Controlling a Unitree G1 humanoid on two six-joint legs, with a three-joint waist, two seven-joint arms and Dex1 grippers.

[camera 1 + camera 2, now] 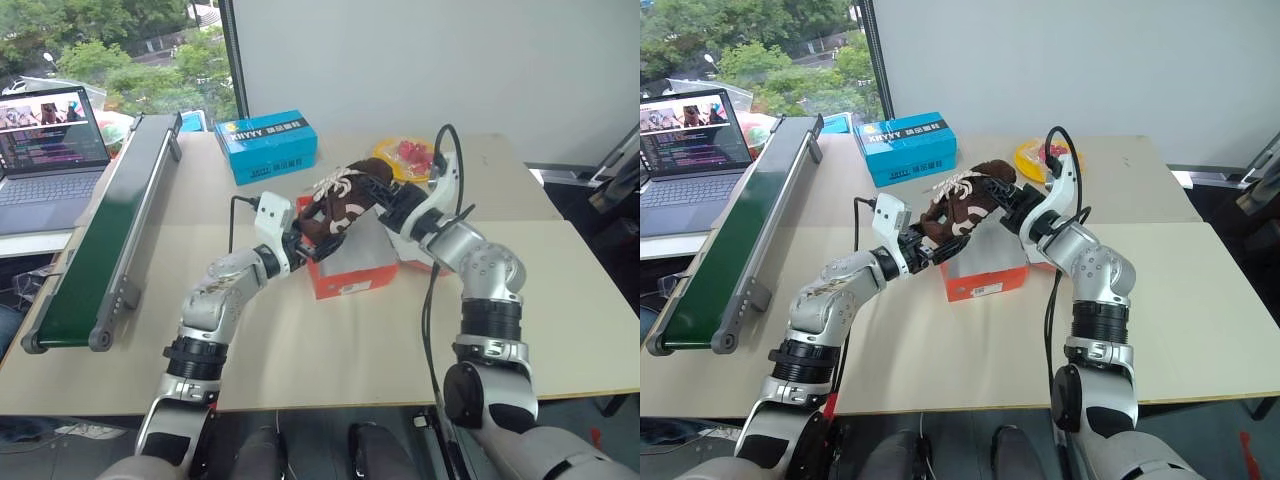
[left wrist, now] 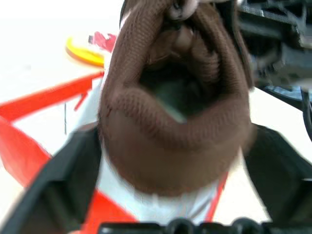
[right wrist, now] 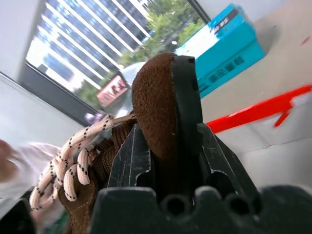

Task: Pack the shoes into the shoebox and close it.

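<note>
A dark brown shoe with cream laces hangs tilted above the open orange-red shoebox at the middle of the table. My right gripper is shut on its toe end; in the right wrist view one black finger presses on the brown suede, the other on the black sole. My left gripper stands open at the heel end. In the left wrist view its fingers are spread wide on either side of the shoe's heel and opening. The box's pale inside shows under the shoe.
A blue box with white lettering lies behind the shoebox. A yellow dish with something red in it sits at the back right. A long green conveyor runs along the table's left side, with a laptop beyond it.
</note>
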